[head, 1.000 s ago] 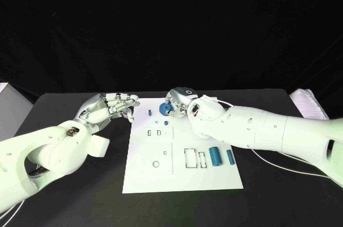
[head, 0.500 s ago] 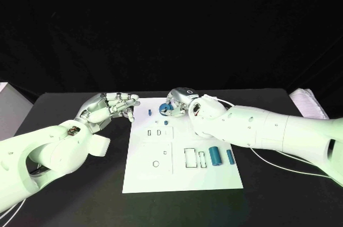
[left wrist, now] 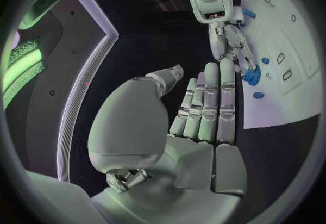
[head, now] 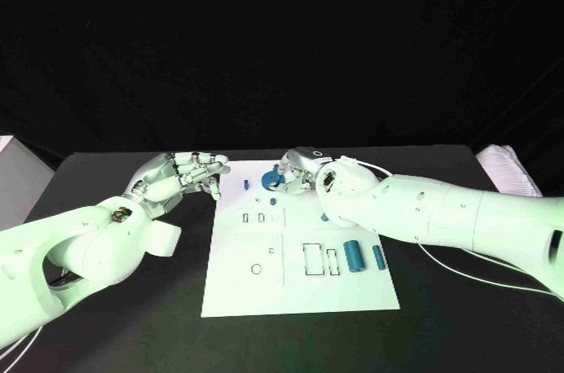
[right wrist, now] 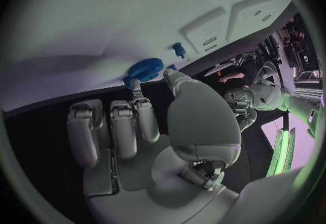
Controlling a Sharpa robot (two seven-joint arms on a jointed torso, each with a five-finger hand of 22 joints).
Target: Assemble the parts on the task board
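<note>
While the head view takes in the whole black table (head: 117, 308), it sets the white rectangular task board (head: 300, 296) at the middle, with both arms meeting over its far end. The right silver hand (head: 294, 171) is letting go of a round blue gear-like part (head: 271, 177) on the board near its far edge. The left silver hand (head: 182, 176) hangs beside the board's far left corner, holding nothing, its fingers bent and lying close together. A small blue peg (head: 247, 184) and a small blue knob (head: 273, 201) stand near the gear, and two blue cylinders (head: 354, 256) lie toward the board's right side beside rectangular cut-outs.

From the left wrist, the left hand (left wrist: 204, 110) shows its fingers straight and pressed side by side, empty. This view gives the right hand (left wrist: 227, 39) from the other side, its fingertips opening at the gear-like part (left wrist: 252, 76) on the board (left wrist: 285, 104).

From the right wrist, the right hand (right wrist: 136, 120) is releasing the gear-like part (right wrist: 144, 68) from between thumb and a fingertip, the other fingers lying together away from it; the blue knob (right wrist: 179, 49) stands close by on the board (right wrist: 102, 17).

Against the pictures from a second and half a second ago, the gear and both hands have barely shifted.
</note>
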